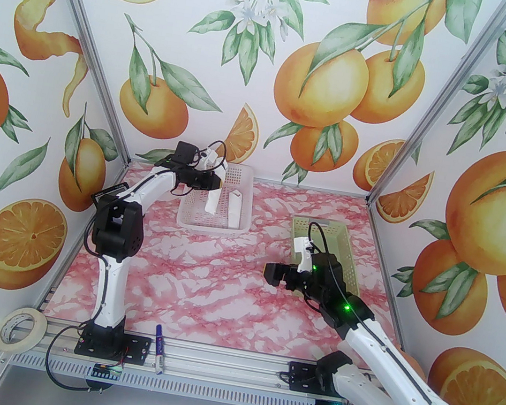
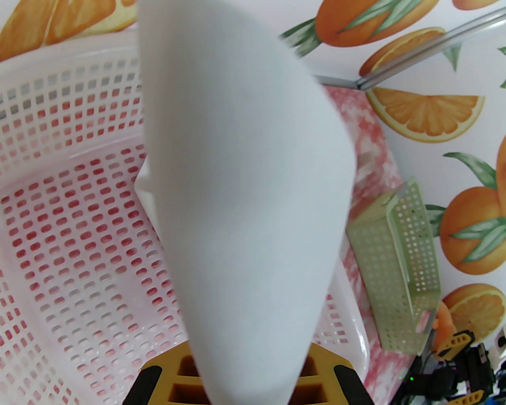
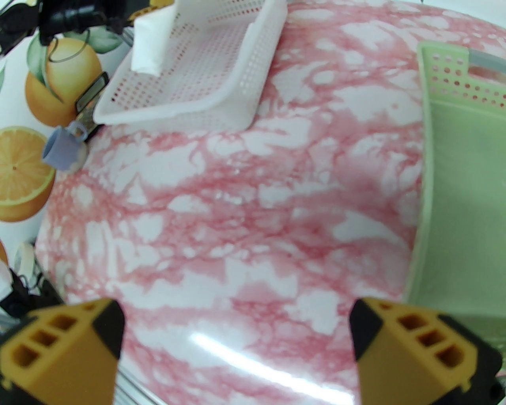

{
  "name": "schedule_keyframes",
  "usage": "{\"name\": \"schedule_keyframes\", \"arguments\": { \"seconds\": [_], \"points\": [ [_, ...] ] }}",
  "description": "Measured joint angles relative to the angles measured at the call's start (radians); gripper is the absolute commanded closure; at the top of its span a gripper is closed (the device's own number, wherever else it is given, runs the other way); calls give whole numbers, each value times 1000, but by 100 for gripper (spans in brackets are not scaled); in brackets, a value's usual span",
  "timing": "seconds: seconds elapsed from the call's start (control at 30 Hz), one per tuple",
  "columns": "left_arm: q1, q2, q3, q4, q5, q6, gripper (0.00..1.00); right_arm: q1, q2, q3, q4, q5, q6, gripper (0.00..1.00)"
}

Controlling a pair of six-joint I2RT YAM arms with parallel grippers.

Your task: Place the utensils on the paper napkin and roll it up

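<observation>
Table [image 1: 202, 284]: basket [image 1: 211, 227] at far edge, left of centre; tray [image 1: 325, 226] toward right edge, well apart from basket. Napkin [image 1: 211, 202] hangs over basket, pinched in left gripper [image 1: 216, 185]; folded paper [image 1: 234, 208] stands in basket, just right of napkin. Marker [image 1: 160, 348] on rail before near edge; tape roll [image 1: 36, 337] beyond near-left corner.

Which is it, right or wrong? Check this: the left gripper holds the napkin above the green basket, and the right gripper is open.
Wrong in one respect. The left gripper holds the napkin above the white basket; the green basket stands apart to its right, as the top external view shows. The right gripper is open.
</observation>
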Motion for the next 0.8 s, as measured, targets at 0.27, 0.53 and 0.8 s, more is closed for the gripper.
{"name": "schedule_keyframes", "arguments": {
  "seconds": [0.27,0.53,0.8],
  "points": [
    [-34,105,86,-50,-62,-36,100,0,-6,0,0,0,0,0],
    [-52,164,110,-71,-109,-79,100,0,-6,-3,0,0,-3,0],
    [-55,212,137,-84,-132,-115,100,0,-4,-4,1,0,-4,0]
  ]
}}
